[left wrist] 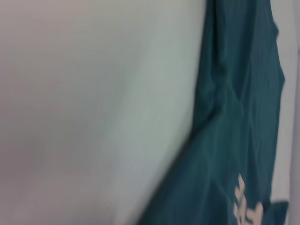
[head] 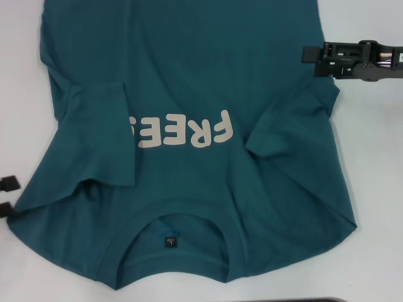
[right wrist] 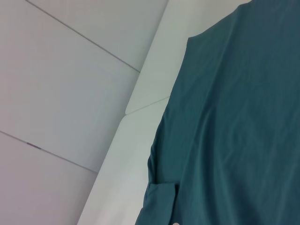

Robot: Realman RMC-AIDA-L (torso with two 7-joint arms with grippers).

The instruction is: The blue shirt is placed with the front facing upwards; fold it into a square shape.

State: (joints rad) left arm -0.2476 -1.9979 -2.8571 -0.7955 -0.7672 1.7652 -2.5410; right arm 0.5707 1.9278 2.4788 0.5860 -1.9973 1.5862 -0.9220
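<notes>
Both sleeves folded in on shirt (head: 189,82). Right tool (head: 318,56) at side edge, left tool (head: 6,195) at shoulder; jaw states indeterminate. Risk: single-layer pinch, sleeves unfolding.

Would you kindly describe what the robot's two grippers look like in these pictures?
The right gripper is black and blocky, with flat bar-like parts and a small pale marking further back on its body. Of the left gripper, only two small black squarish tips show at the picture's edge. No cables are visible on either.

Right hand (head: 313,60) extended inward; left hand (head: 7,195) low at the edge.
</notes>
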